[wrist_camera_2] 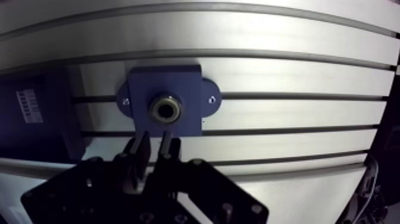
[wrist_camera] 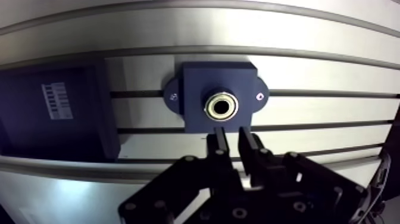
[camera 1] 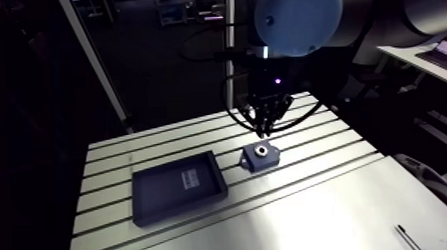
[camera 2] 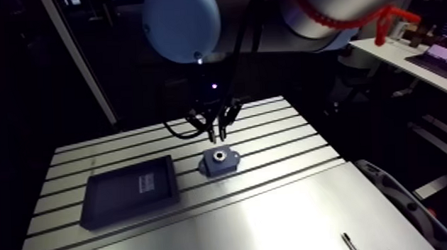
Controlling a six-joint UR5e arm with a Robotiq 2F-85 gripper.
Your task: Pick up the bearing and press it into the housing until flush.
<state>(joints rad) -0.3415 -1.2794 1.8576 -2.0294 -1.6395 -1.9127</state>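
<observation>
Seated in the bore of the dark housing (wrist_camera: pixel 196 83), the bearing (wrist_camera: pixel 221 107) is found near the middle of the table (wrist_camera: pixel 327 77). The fingers (wrist_camera: pixel 221 143) are held just above the housing's edge, narrowly parted, with nothing gripped. A dark tray (camera 1: pixel 177 186) lies apart, nearer a side edge.

One slotted table (camera 1: pixel 307 202), one dark blue housing (wrist_camera: pixel 196 83), one bearing (wrist_camera: pixel 221 106) in its bore, two small screws (wrist_camera: pixel 259 96) on its ears, one dark tray (camera 1: pixel 165 203), one white label (wrist_camera: pixel 56 100), one thin pen-like object (camera 1: pixel 408 237), one claw (wrist_camera: pixel 232 132), two fingers (wrist_camera: pixel 221 142).
</observation>
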